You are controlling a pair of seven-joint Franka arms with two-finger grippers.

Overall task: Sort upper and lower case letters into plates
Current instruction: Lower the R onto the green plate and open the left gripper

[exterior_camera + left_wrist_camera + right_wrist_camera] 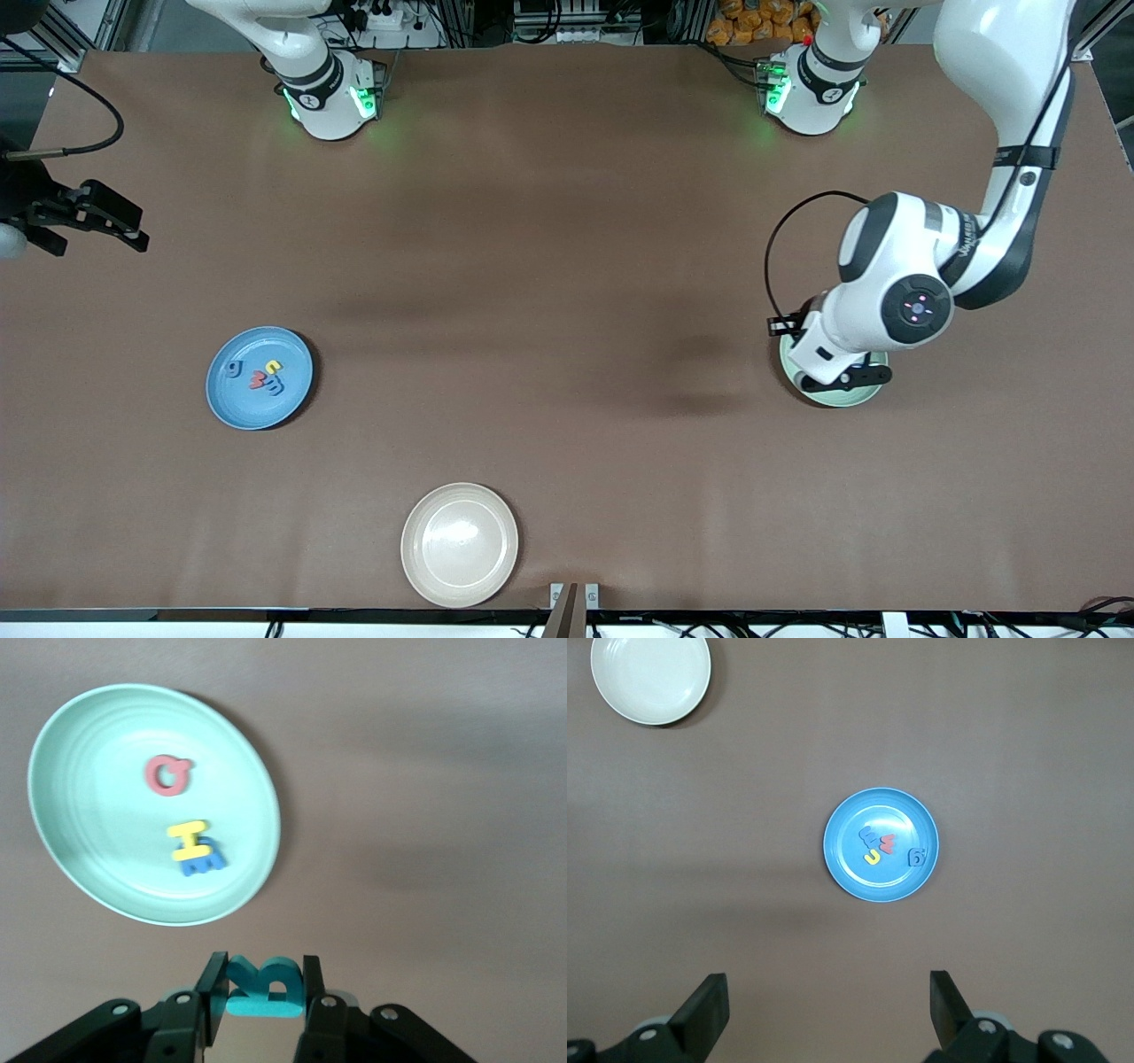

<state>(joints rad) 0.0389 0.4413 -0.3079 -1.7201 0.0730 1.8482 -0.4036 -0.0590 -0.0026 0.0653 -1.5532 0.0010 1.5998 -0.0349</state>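
Three plates sit on the brown desk (567, 266): a blue plate (221, 403) toward the right arm's end, a cream plate (460, 544) nearest the front camera, and a pale green plate (80, 859) toward the left arm's end. The left gripper (261, 997) hangs over the desk just beside the green plate, clamped on a teal letter R (263, 985). The right gripper (828, 1010) waits high over the desk with its jaws spread wide and nothing between them. Four small letters (888, 849) lie clustered in the blue plate. In the green plate lie a red letter (166, 774), a yellow letter (189, 840) and a blue letter (205, 861), the yellow one overlapping the blue.
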